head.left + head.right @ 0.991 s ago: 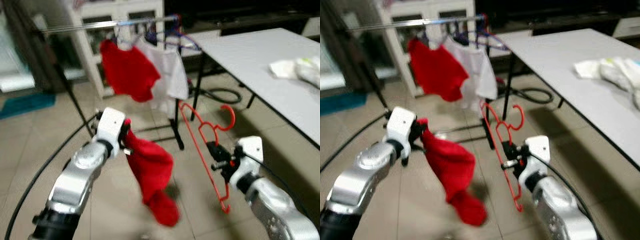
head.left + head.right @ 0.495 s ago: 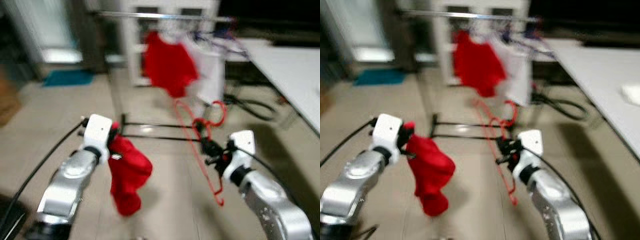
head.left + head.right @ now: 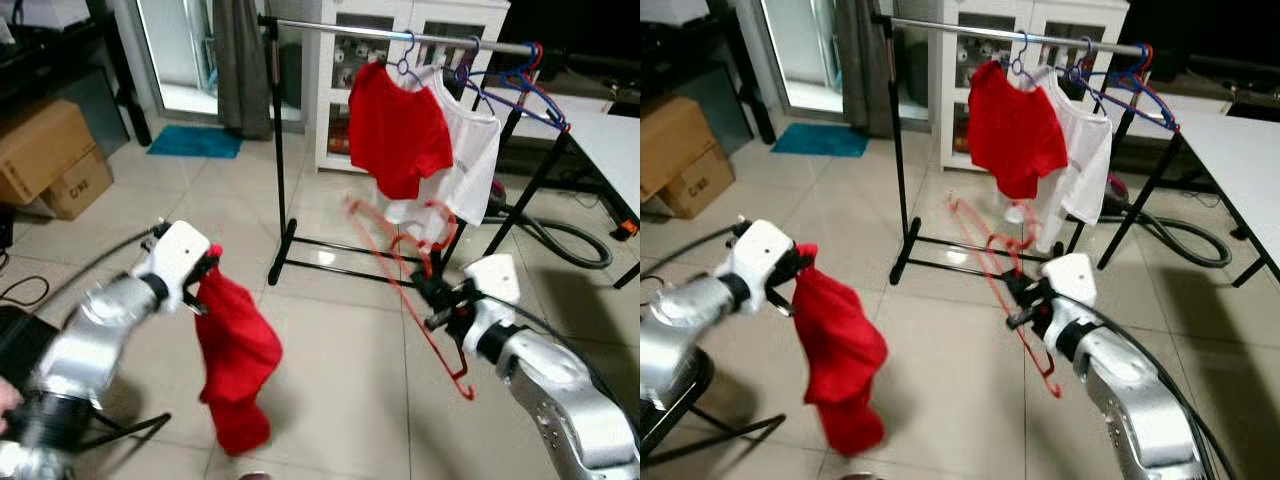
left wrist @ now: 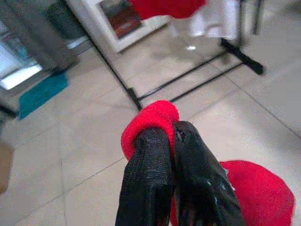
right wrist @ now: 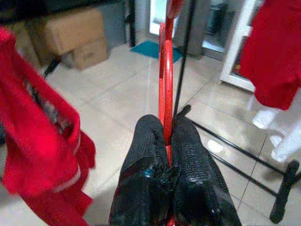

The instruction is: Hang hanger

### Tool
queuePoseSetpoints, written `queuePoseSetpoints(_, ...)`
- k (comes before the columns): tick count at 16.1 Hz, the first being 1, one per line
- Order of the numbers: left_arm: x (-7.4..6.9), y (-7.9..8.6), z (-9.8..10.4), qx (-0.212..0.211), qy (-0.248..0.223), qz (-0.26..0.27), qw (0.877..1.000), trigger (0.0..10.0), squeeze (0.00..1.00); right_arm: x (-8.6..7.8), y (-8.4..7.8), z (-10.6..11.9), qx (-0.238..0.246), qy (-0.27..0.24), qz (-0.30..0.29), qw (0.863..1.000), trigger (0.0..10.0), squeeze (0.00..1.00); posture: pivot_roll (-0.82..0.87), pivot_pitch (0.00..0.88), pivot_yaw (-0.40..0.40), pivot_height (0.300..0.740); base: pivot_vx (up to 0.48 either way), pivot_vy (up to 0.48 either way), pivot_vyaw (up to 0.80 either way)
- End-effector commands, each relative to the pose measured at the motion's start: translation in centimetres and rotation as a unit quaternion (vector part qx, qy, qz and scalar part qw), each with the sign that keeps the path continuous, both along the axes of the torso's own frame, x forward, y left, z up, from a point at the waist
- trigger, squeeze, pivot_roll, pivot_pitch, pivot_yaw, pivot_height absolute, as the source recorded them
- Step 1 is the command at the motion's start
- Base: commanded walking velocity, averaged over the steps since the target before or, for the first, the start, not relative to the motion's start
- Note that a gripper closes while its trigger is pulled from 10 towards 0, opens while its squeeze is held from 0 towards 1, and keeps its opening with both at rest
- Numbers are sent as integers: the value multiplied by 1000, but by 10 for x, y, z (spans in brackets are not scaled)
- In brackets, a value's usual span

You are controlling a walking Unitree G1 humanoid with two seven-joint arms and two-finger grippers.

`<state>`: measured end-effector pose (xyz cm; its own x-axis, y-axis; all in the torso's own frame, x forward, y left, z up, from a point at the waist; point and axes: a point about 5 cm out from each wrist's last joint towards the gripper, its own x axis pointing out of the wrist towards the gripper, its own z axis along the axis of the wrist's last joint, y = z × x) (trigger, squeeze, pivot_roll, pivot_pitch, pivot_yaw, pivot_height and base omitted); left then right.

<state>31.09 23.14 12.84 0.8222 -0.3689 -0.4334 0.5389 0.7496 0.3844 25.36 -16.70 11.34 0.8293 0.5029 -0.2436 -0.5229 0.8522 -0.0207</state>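
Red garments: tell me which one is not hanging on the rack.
The red garment pinched in the left gripper, dangling above the floor. The other red shirt hangs from the rail beside a white shirt.

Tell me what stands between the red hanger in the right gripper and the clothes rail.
Nothing visible blocks it. The right gripper holds the red hanger over bare floor in front of the rail. The red shirt, white shirt and spare hangers fill the rail's right part; its left part is free.
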Motion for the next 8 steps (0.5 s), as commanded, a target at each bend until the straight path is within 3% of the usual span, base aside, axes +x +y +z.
queuePoseSetpoints(1,8,-3,17,2,-18,-60,998,10000,0,3,3,4,-20,-17,32,999,10000,0,149,0,-47,740,0,0,0)
queuePoseSetpoints(3,12,-7,28,-1,5,-166,986,10000,0,2,8,4,-29,-19,73,997,10000,0,166,7,-63,740,0,0,0)
queuePoseSetpoints(4,11,-11,33,6,33,-237,971,10000,0,1,9,3,-43,-19,94,994,10000,0,170,15,-60,740,0,0,0)
queuePoseSetpoints(6,12,-15,42,21,46,-295,954,10000,0,0,11,0,-54,-20,106,993,10000,0,175,25,-58,740,0,0,0)
queuePoseSetpoints(7,14,-12,46,66,59,-336,938,10000,0,3,8,-2,-60,-18,93,994,10000,0,184,38,-55,740,0,0,0)
queuePoseSetpoints(8,16,-8,49,97,63,-349,930,10000,0,6,5,-3,-61,-17,78,995,10000,0,192,44,-53,740,0,0,0)
